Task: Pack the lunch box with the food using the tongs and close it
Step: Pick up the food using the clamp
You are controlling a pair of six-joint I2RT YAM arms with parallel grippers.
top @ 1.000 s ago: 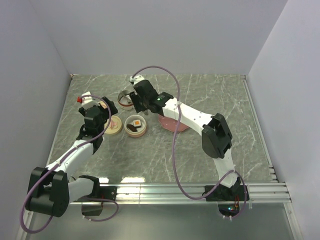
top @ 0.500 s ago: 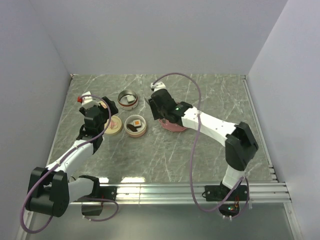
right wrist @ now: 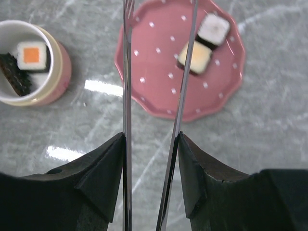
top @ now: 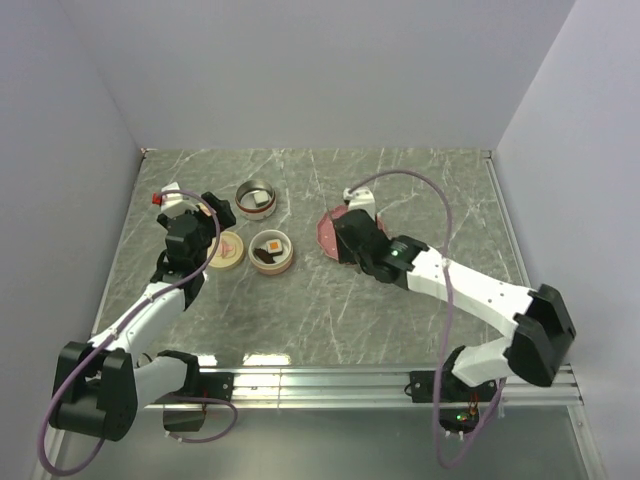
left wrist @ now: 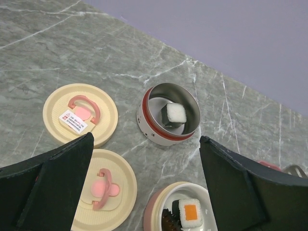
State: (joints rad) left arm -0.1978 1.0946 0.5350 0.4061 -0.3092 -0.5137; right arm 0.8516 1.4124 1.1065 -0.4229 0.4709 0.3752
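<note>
Tongs (right wrist: 126, 96) are clamped in my R gripper (right wrist: 151, 139): my fingers (right wrist: 103, 163) press on the outside of both thin metal arms. The arms run up btwn the fingers and out the top of the wrist view. They stand apart w/ nothing btwn them; tips are cut off by the frame, so can't tell what's at the ends. Below the tongs lies the pink plate (right wrist: 154, 82), flat on the marble table (top: 420, 190). It has 2 bits of food at its far right: a pale-topped piece (right wrist: 195, 57) and a white-topped piece (right wrist: 214, 28), just beside each other. The tongs' right arm passes just left of the pale one in that view. Left of the plate, apart from it, is the pink bowl (right wrist: 57, 72). It holds the orange-topped piece (right wrist: 32, 54) and the dark oblong piece (right wrist: 12, 74) side by side. My L gripper (left wrist: 144, 142) is spread wide, gripping nothing, hanging over the left part of the table. Under it, the steel tin (left wrist: 147, 125) w/ red band stands upright, one white-and-dark piece (left wrist: 174, 113) inside. Two cream lids lie flat, handles up, near the tin: the labelled lid (left wrist: 80, 114) farther, the plain lid (left wrist: 103, 190) nearer, just beside each other. Tin and bowl are both uncovered.
</note>
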